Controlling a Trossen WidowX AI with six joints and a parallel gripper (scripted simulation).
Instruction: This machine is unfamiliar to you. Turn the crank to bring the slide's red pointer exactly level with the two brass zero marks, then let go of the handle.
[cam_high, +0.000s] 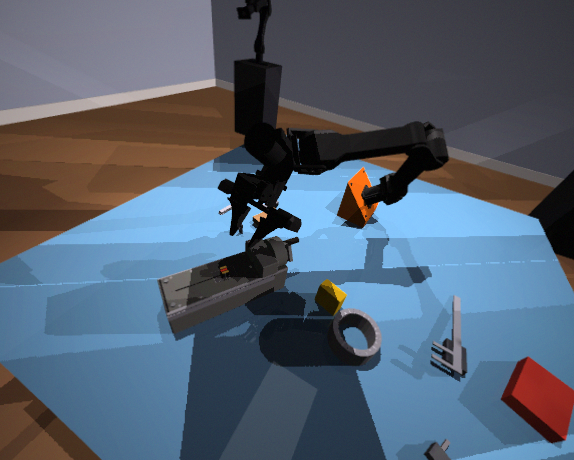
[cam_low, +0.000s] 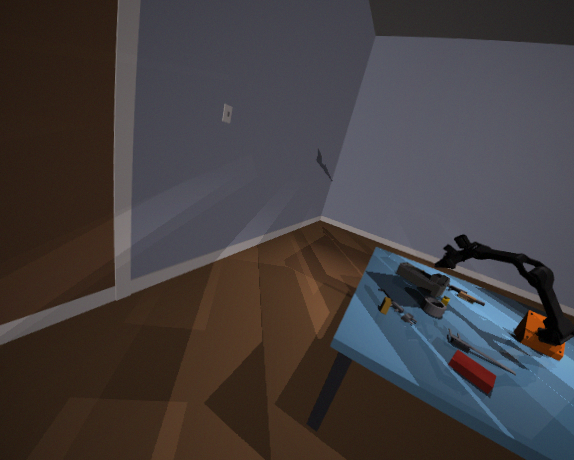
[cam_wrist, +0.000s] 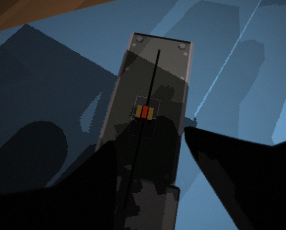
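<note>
The machine (cam_high: 192, 295) (cam_low: 415, 276) (cam_wrist: 172, 75) is a long grey box with a dark slot on top and a raised housing at one end. Its red pointer (cam_high: 224, 270) (cam_wrist: 145, 111) sits between two brass marks, and in the wrist view the three look about level. A dark crank handle (cam_high: 293, 241) sticks out at the housing end; the wrist view does not show it. My gripper (cam_high: 241, 239) (cam_low: 438, 265) (cam_wrist: 150, 139) is open and empty above the machine, its fingers apart and away from the handle.
A yellow block (cam_high: 330, 297) (cam_low: 446, 300) and a grey ring (cam_high: 338, 343) (cam_low: 433, 311) lie beside the housing end. A forked grey tool (cam_high: 456, 325) and a red block (cam_high: 540, 400) (cam_low: 472, 372) lie farther off. The arm's orange base (cam_high: 356, 200) stands behind.
</note>
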